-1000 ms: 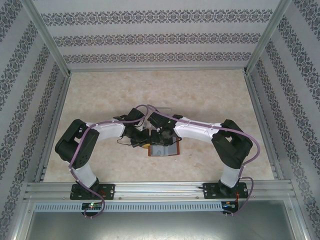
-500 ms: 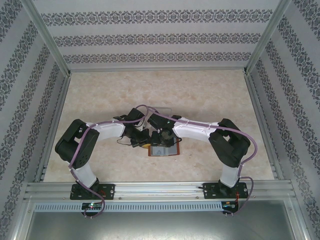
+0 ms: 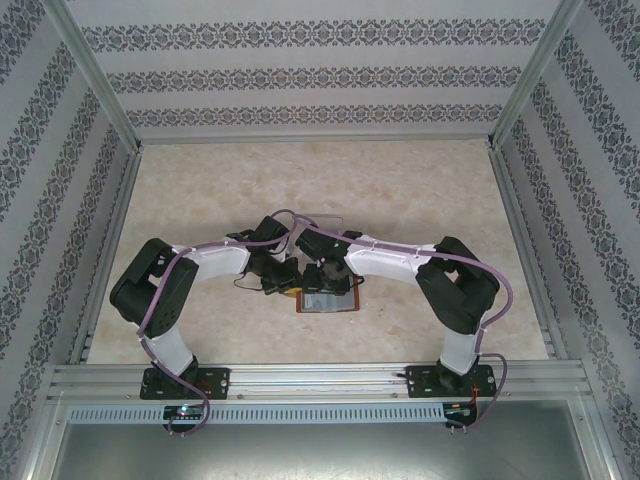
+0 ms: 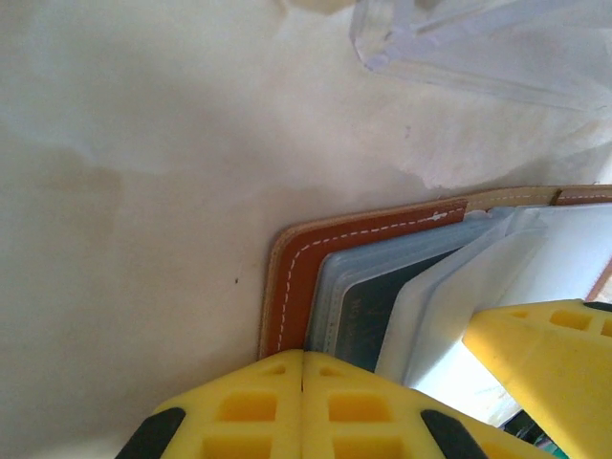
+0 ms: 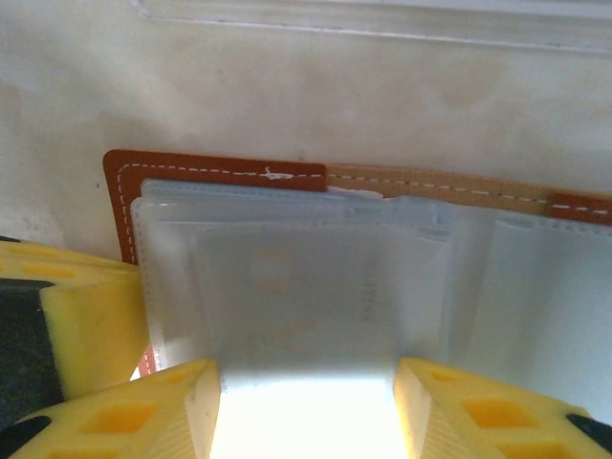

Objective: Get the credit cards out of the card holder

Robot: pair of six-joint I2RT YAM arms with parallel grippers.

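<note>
The left gripper point(image 4: 302, 382) has its jaws pressed together at the card holder's point(image 4: 292, 277) 9 o'clock corner. The holder lies open on the worktop point(image 3: 400, 190), toward 6 o'clock, with the credit cards point(image 5: 287, 287) in its pockets. The right gripper's point(image 5: 306, 402) jaws are spread astride them.

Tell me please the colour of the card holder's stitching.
White stitching; clearest in the left wrist view.

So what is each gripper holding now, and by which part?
Left gripper, shut, seems to pin the card holder's leather edge. Right gripper straddles its clear pockets; a grip cannot be told.
</note>
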